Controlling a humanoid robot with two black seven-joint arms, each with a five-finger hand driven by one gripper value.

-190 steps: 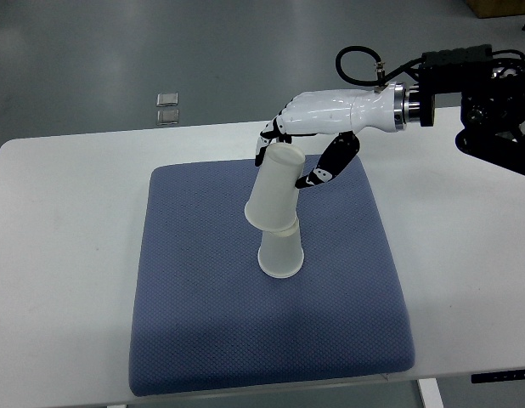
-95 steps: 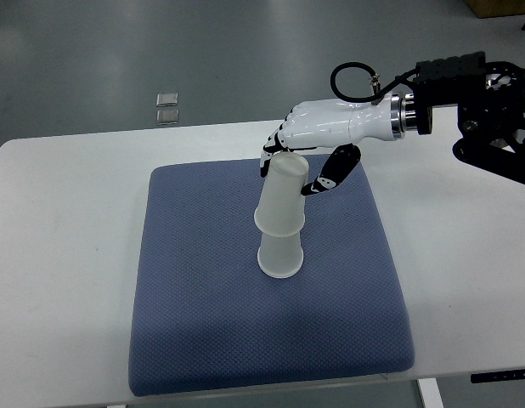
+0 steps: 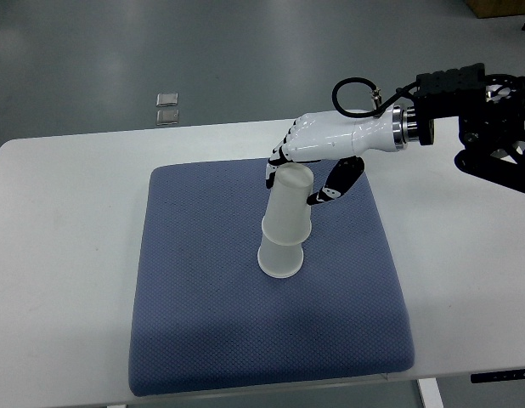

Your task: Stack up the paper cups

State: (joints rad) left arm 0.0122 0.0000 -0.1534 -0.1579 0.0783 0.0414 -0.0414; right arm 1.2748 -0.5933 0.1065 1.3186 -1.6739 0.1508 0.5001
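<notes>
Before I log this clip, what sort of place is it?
Probably a lab or test room: a plain white table with a blue mat as a work pad, bare grey floor behind, and the right hand on the top cup.

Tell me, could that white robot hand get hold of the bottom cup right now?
Probably not as things stand. The right hand is wrapped around the upper cup, which sits upside down over the lower cup and covers its top. Only the lower cup's wide base shows, resting on the blue mat.
</notes>
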